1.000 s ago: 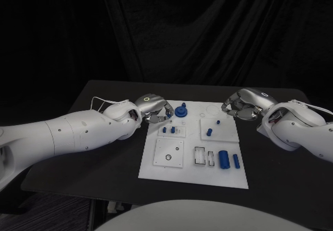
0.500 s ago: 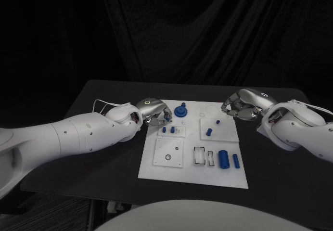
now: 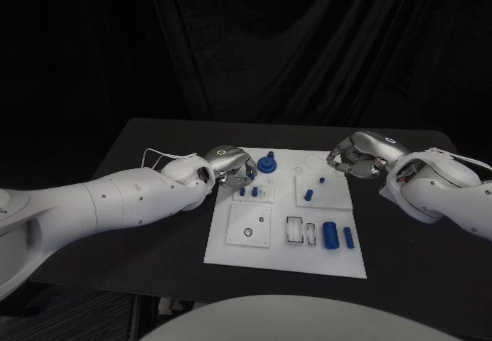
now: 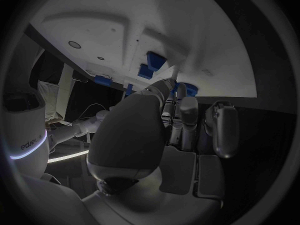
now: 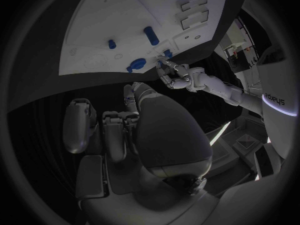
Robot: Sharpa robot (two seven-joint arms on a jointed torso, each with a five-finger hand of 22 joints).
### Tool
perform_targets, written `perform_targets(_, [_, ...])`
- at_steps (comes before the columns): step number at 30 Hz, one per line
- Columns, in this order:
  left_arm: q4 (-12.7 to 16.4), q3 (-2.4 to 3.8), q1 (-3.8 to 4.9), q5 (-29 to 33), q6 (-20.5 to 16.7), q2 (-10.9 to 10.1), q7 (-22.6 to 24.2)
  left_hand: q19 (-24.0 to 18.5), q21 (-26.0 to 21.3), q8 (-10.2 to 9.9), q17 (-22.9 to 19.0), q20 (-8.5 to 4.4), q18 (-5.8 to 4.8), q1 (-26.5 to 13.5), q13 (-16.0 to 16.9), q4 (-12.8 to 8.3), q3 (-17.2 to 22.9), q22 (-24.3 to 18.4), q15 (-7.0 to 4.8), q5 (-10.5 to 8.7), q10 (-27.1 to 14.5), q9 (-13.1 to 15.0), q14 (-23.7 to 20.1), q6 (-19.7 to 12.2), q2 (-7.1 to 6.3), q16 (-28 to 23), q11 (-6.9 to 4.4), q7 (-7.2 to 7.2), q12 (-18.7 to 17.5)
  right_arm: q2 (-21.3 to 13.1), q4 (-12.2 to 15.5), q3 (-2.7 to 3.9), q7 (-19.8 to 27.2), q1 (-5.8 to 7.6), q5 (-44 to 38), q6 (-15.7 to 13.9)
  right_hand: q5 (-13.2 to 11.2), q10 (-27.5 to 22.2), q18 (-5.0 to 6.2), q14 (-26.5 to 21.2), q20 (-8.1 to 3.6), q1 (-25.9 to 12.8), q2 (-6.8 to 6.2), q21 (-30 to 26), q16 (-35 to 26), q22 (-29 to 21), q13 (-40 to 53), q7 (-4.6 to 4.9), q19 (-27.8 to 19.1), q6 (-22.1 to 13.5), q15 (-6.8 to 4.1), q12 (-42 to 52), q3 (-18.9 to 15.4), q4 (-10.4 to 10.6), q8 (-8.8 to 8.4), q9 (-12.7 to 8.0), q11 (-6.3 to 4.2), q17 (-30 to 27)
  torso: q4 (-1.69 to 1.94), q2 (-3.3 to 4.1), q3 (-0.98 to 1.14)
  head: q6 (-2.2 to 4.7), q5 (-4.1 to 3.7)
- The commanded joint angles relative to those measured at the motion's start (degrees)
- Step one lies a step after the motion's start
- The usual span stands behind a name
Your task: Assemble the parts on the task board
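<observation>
Black table (image 3: 153, 213), white task board (image 3: 276, 249); left hand (image 3: 232, 165) curled at board's edge, grip unclear; right hand (image 3: 355, 158) curled, empty.

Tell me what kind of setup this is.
Likely a robot test bench or lab: black table before a dark curtain, with a white task board carrying small blue parts between the two hands.

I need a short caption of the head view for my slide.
Both hands, left and right, hover at the far end of the white task board bearing blue parts.
</observation>
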Motion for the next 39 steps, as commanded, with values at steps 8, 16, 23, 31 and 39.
perform_targets(8, [-0.8,0.04,-0.18,0.0,0.1,0.9,-0.3,-0.4,-0.3,-0.2,-0.2,-0.15,-0.01,-0.2,-0.1,-0.2,0.4,11.1,0.03,0.35,0.6,0.1,-0.3,0.0,-0.11,-0.2,0.06,0.47,-0.3,-0.1,0.0,0.04,-0.9,-0.18,-0.2,0.3,0.2,6.0,0.01,6.0,-0.05,0.3,-0.3,-0.1,0.2,10.3,15.1,0.02,-0.4,0.4,-0.37,0.1,0.3,0.0,0.32,0.1,-0.06,15.1,-0.02,0.0,0.04,-0.01,0.08])
perform_targets(16, [-1.9,0.04,-0.49,0.0,1.6,1.7,-1.1,-0.5,-0.6,-0.5,-0.6,-0.12,0.02,-0.2,-0.2,-0.3,0.4,11.0,0.19,0.29,0.5,-0.1,-0.6,-0.3,-0.22,-0.5,0.27,0.59,-0.6,0.0,0.0,0.04,-0.9,-0.21,-0.2,0.4,0.2,6.0,-0.01,6.0,-0.04,0.4,-0.29,-0.1,0.2,10.3,15.1,0.05,-0.4,0.3,-0.35,0.1,0.4,-0.1,0.31,0.1,-0.03,15.1,-0.01,-0.03,0.03,-0.01,-0.07])
perform_targets(23, [-2.1,0.04,-0.71,0.0,2.2,1.9,-1.1,-0.7,-0.7,-0.5,-0.7,-0.1,0.06,-0.2,-0.2,-0.4,0.5,11.0,0.24,0.25,0.5,-0.1,-0.7,-0.4,-0.25,-0.6,0.33,0.59,-0.6,-0.1,0.0,0.04,-0.9,-0.25,-0.2,0.4,0.2,6.0,-0.01,6.0,-0.04,0.4,-0.29,-0.1,0.2,10.3,15.1,0.05,-0.4,0.3,-0.35,0.1,0.4,-0.1,0.31,0.1,-0.03,15.1,0.01,0.03,0.03,-0.01,-0.08])
perform_targets(31, [-1.9,0.04,-0.82,0.0,2.5,1.8,-1.1,-0.7,-0.8,-0.6,-0.9,-0.09,0.07,-0.2,-0.2,-0.4,0.5,11.0,0.27,0.24,0.5,-0.1,-0.8,-0.4,-0.25,-0.7,0.33,0.6,-0.7,-0.1,0.0,0.04,-0.9,-0.61,-0.2,0.5,0.2,6.0,-0.01,6.0,-0.04,0.4,-0.29,-0.1,0.2,10.3,15.1,0.05,-0.4,0.3,-0.35,0.1,0.4,-0.1,0.31,0.1,-0.03,15.1,-0.03,0.04,0.03,-0.01,-0.06])
perform_targets(39, [-1.1,0.04,-0.85,0.0,2.4,1.4,-0.9,-0.8,-0.8,-0.6,-1.0,-0.07,0.08,-0.2,-0.2,-0.4,0.5,10.9,0.3,0.22,0.5,-0.1,-0.9,-0.4,-0.27,-0.8,0.36,0.61,-0.7,-0.2,-0.1,0.04,-0.9,-0.8,-0.2,0.5,0.1,6.0,-0.01,6.0,-0.04,0.4,-0.28,-0.1,0.2,10.4,15.1,0.06,-0.4,0.3,-0.35,0.1,0.4,-0.1,0.32,0.1,-0.03,15.1,0.02,-0.03,0.04,-0.01,-0.04])
